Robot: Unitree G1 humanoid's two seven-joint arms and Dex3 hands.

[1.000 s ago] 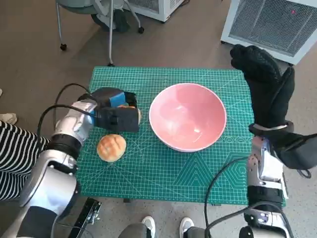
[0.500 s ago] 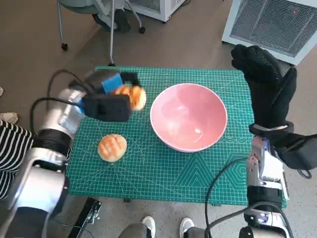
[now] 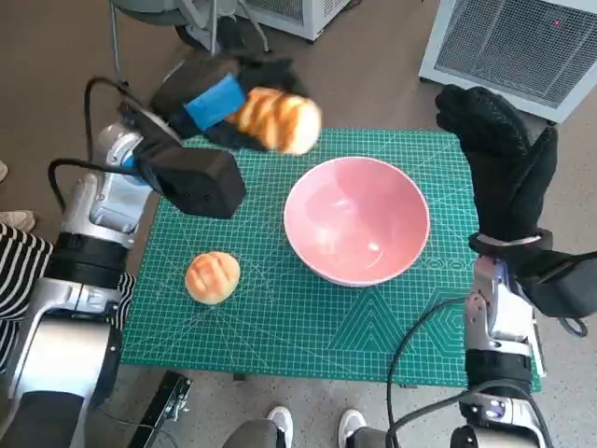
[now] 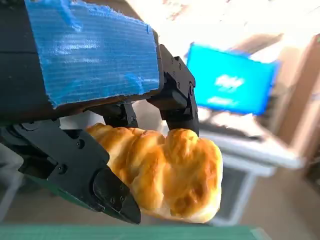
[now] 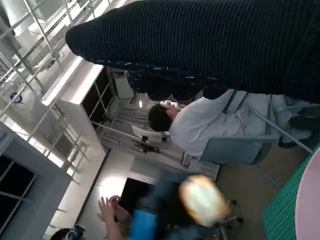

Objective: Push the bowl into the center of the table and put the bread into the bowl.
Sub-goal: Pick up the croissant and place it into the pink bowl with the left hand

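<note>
A pink bowl stands near the middle of the green cutting mat. My left hand holds a golden braided bread loaf lifted above the mat's far left part, just left of and beyond the bowl. In the left wrist view the loaf sits between the black fingers. A second, round bread roll lies on the mat at the left front. My gloved right hand is raised over the mat's right edge, fingers together and extended, holding nothing. The right wrist view shows the loaf blurred.
A white ventilated cabinet stands behind the table at the right. Chair legs on castors are behind the table at the left. A person's striped sleeve shows at the left edge, shoes at the front edge. A seated person appears in the right wrist view.
My left hand has lifted the braided loaf off the mat and carried it up and to the right, toward the bowl. The right hand, bowl and round roll have not moved.
</note>
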